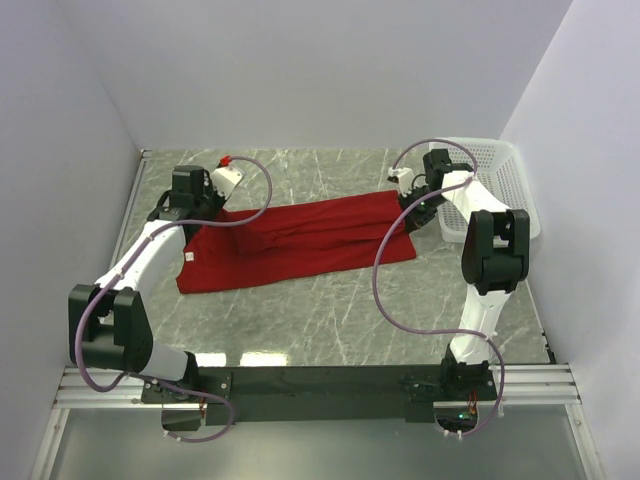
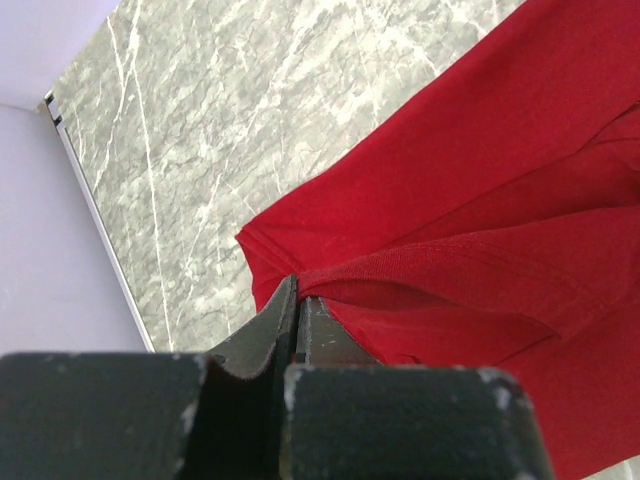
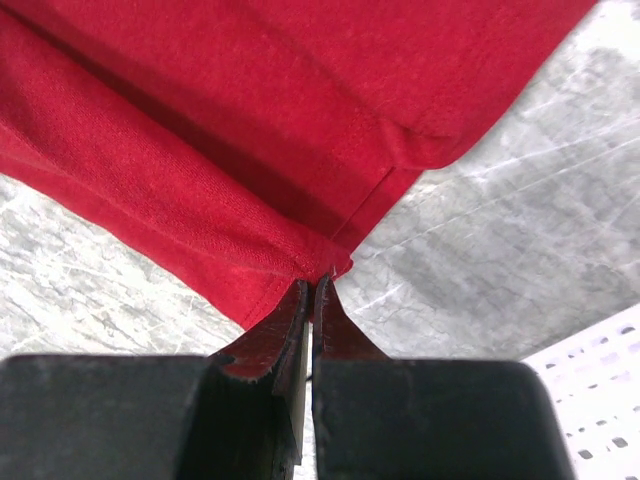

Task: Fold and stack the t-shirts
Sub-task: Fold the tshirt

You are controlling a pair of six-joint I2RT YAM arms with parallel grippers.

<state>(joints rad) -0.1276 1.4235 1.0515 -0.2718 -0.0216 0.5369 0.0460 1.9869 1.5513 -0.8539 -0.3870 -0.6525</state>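
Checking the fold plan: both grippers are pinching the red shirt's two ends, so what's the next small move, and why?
Probably open the right gripper, then the left, to let go of the cloth. The left gripper and right gripper are each shut on a fold at its own end of the t-shirt, which lies stretched across the table, so it can be released where it is.

Laboratory robot cell: plain white walls (image 1: 320,70) enclose a grey marbled tabletop (image 1: 300,320); the cabled left arm (image 1: 140,260) and right arm (image 1: 490,250) bolt to a metal rail (image 1: 545,385).
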